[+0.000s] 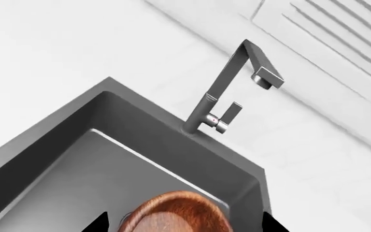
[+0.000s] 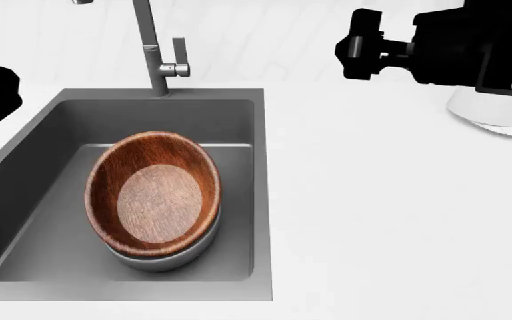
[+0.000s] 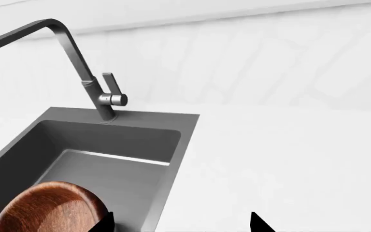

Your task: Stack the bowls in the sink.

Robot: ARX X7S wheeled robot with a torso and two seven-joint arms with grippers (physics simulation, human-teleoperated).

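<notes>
In front of the faucet (image 2: pixel 154 53), the glossy wooden bowl (image 2: pixel 154 193) sits tilted inside the grey bowl (image 2: pixel 171 257) in the sink (image 2: pixel 25 167); both look rigid, light, slick—best pinched at the rim—with each empty tool (image 1: pixel 185 224) (image 3: pixel 179 224) spread apart.

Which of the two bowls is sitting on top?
The reddish-brown wooden bowl; it nests, slightly tilted, inside the plain grey bowl, whose rim alone shows beneath it in the sink.
</notes>
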